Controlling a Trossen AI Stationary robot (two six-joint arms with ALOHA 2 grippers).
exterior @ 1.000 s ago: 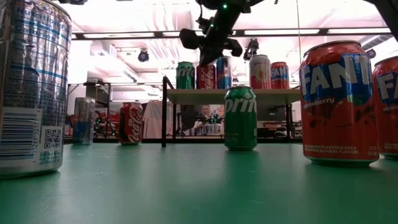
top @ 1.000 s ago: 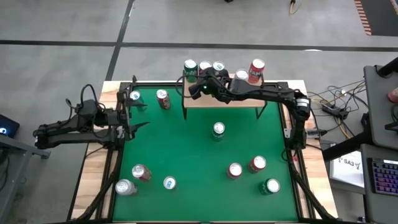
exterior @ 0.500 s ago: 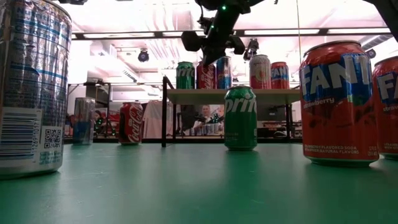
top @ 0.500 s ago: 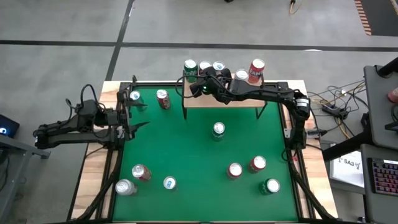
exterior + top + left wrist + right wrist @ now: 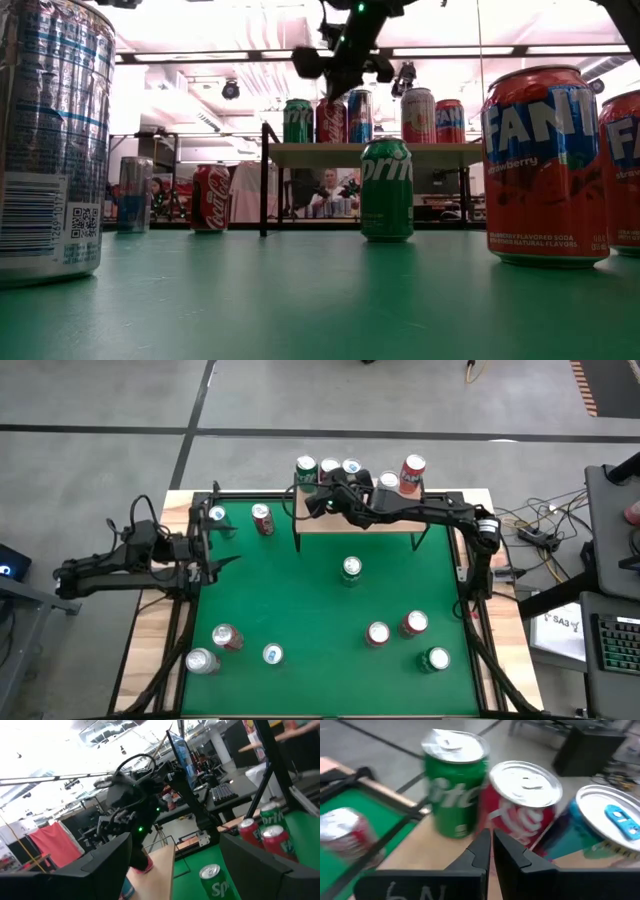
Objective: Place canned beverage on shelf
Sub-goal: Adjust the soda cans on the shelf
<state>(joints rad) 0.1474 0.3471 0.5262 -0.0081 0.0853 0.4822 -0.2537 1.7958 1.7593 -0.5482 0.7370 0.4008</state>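
The shelf [image 5: 350, 523] stands at the table's far edge, a light wooden board on thin black legs. Several cans stand along its far side, among them a green Sprite can [image 5: 455, 785], a red can [image 5: 520, 800] and a blue can [image 5: 605, 825]. My right gripper [image 5: 490, 847] is shut and empty. It hovers above the shelf's left end [image 5: 318, 498], on the near side of the green and red cans and pointing at them. In the low view my right gripper [image 5: 335, 88] reaches down to the can tops. My left gripper [image 5: 225, 545] waits open at the table's left edge.
A Sprite can [image 5: 351, 569] stands mid-table in front of the shelf. A red can [image 5: 262, 518] stands left of the shelf. Three cans [image 5: 414, 623] stand near right and three [image 5: 226, 637] near left. The middle of the green felt holds the Sprite can.
My right gripper has turned a little at the wrist and risen slightly above the shelf's left end, staying shut. The cans have not moved.
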